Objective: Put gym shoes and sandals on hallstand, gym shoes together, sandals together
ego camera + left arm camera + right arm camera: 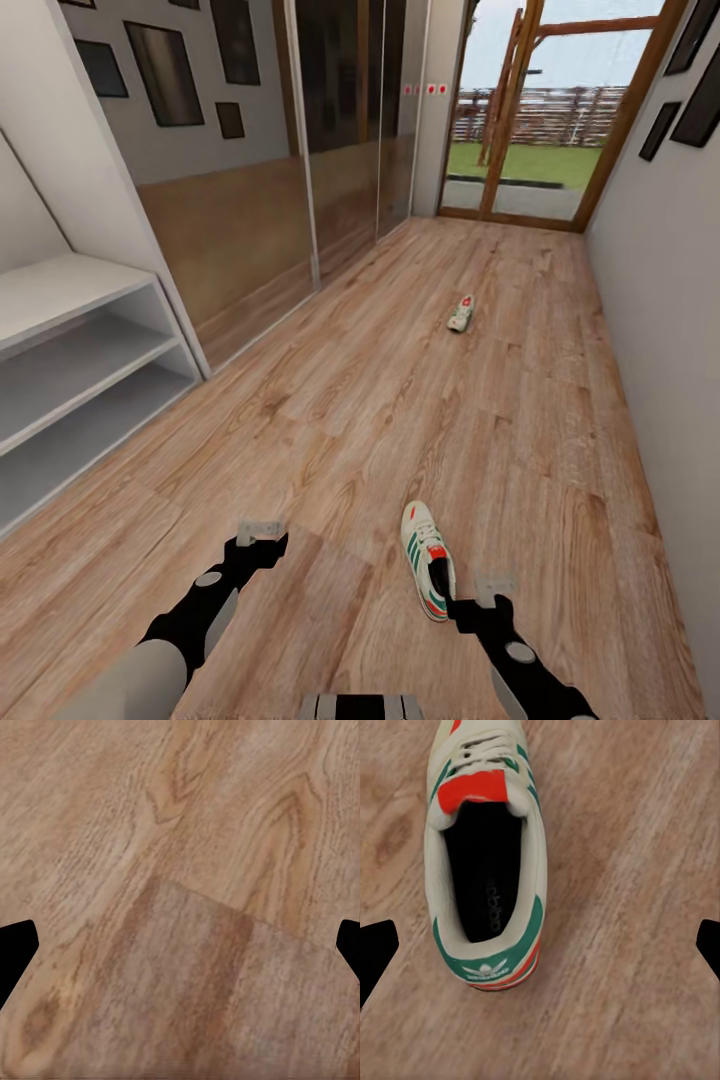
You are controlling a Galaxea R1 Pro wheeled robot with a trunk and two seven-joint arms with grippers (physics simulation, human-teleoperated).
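Black right fingers (376, 952) wide apart, empty, above gym shoe (486, 862)

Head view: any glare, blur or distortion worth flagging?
Head view: wide-angle bend in the walls; far gym shoe small and soft, near gym shoe sharp; daylight bright through the glass door. Right wrist view: shoe crisp, hardly any shadow. Left wrist view: floor grain slightly soft.
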